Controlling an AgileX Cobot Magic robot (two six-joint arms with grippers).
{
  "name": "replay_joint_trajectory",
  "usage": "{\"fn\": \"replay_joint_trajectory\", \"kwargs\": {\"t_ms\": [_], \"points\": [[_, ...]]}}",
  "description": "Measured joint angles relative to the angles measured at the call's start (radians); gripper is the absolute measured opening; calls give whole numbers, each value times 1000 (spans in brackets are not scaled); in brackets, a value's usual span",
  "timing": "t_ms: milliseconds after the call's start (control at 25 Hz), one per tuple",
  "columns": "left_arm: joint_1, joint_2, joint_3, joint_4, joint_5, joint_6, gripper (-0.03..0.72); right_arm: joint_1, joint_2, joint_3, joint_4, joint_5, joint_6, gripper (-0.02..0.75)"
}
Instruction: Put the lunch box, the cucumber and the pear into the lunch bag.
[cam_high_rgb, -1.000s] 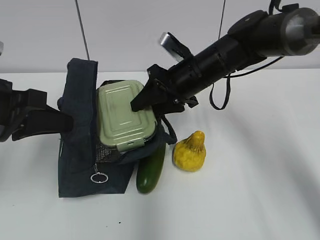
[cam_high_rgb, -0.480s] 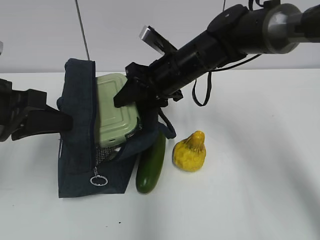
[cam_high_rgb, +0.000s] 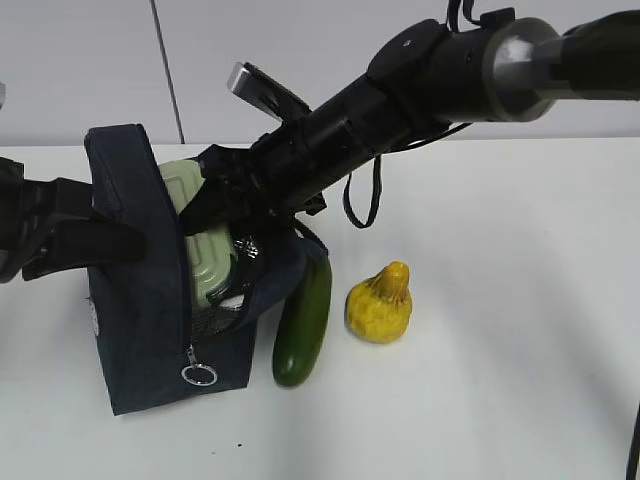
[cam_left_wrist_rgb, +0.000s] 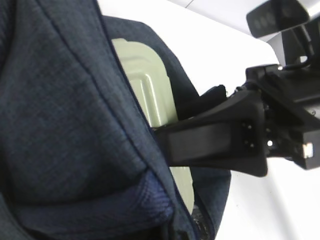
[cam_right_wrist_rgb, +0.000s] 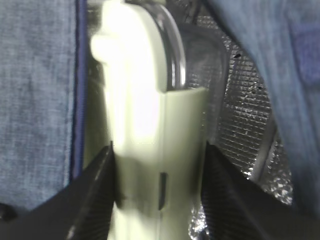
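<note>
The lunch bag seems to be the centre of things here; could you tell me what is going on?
The right gripper is clamped on the lunch box, which stands on edge partly inside the open lunch bag. The left gripper, shut, meets the bag's raised flap, apparently holding it up. The cucumber and the pear lie on the table beside the bag, not yet packed.

Lunch box (cam_high_rgb: 200, 250) in lunch bag (cam_high_rgb: 140, 300); cucumber (cam_high_rgb: 303, 322), pear (cam_high_rgb: 379, 304) right.

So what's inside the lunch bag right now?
The lunch box stands on edge inside the lunch bag, gripped by the right gripper. Silver lining shows beside it; the bag's bottom is hidden.
</note>
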Motion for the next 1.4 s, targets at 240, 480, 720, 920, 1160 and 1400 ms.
{"fn": "replay_joint_trajectory", "kwargs": {"t_ms": [240, 480, 720, 920, 1160, 1400], "points": [[0, 0, 0, -1, -1, 1, -13, 2, 2, 0, -5, -38, -6, 375], [0, 0, 0, -3, 12, 1, -13, 2, 30, -8, -101, -35, 92, 375], [0, 0, 0, -3, 41, 1, -13, 2, 51, -12, -120, -29, 122, 375], [0, 0, 0, -1, 52, 8, -13, 2, 54, -16, -130, -19, 122, 436], [0, 0, 0, 8, 59, 12, -13, 4, 55, -32, -141, 42, 116, 546], [0, 0, 0, 9, 67, 13, -13, 2, 55, -166, -270, 150, 118, 554]]}}
